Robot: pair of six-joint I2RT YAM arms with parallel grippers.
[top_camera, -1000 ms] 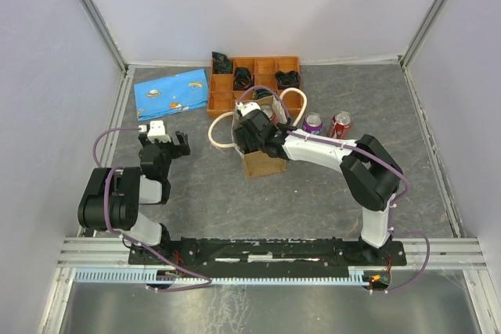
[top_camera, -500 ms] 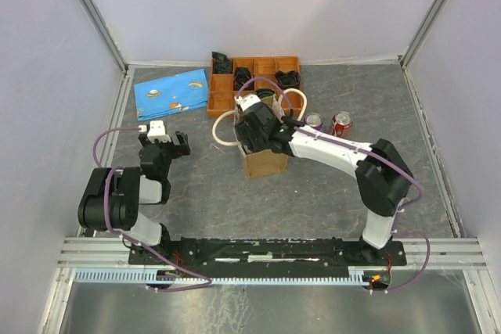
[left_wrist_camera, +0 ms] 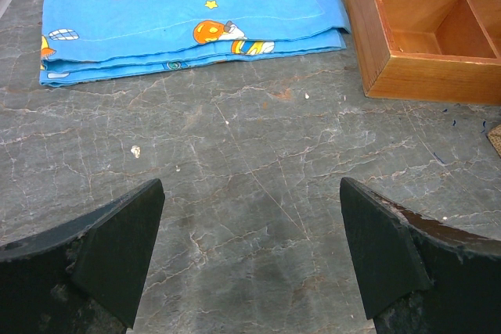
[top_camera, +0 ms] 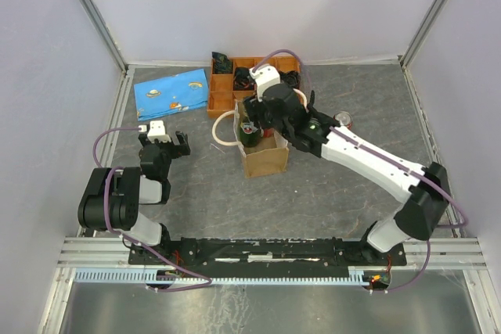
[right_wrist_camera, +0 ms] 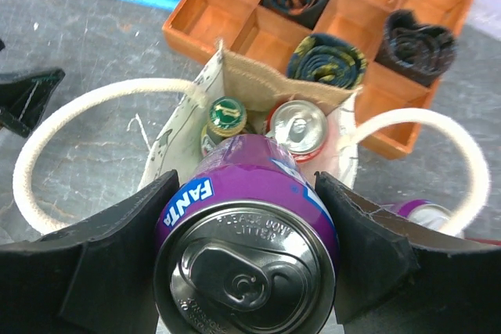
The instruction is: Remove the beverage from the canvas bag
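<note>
- While the right gripper (right_wrist_camera: pixel 244 271) gripped the purple Fanta can (right_wrist_camera: pixel 235 185) upright, jaws closed on its sides, the can hung directly above the open mouth of the canvas bag (right_wrist_camera: pixel 250 84).
- The left gripper (left_wrist_camera: pixel 250 260) sat wide open and empty, well apart from the bag, so the right arm was the nearer one.

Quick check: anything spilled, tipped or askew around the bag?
Nothing stands out. The canvas bag stands upright, the right gripper holds the purple Fanta can upright above it, no spill shows, and the left gripper hangs open.
</note>
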